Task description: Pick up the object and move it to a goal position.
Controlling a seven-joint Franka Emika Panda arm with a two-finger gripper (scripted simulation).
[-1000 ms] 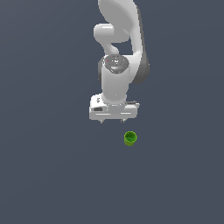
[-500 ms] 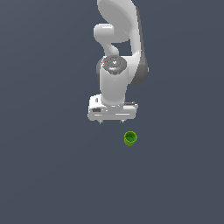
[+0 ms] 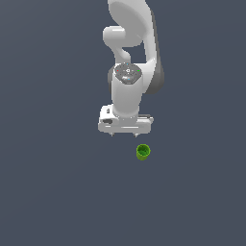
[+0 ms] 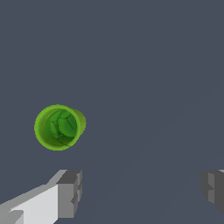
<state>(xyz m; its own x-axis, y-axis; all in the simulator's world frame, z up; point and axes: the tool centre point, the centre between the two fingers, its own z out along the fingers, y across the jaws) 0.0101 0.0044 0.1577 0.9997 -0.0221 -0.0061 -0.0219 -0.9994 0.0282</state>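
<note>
The object (image 3: 142,152) is a small bright green cup with a darker hollow centre, standing on the flat dark grey floor. In the wrist view the object (image 4: 59,127) sits apart from the fingers, off to the side of one grey fingertip (image 4: 70,192). My white gripper (image 3: 124,134) hangs well above the floor, slightly toward the exterior view's left of the cup and not touching it. Its jaws stand wide apart with nothing between them; only short finger tips show below the hand in the exterior view.
The white arm (image 3: 132,57) rises behind the gripper toward the top of the exterior view. The plain dark grey floor (image 3: 57,192) spreads all around.
The wrist and hand have turned and shifted slightly over the second. The green cup has stayed where it was.
</note>
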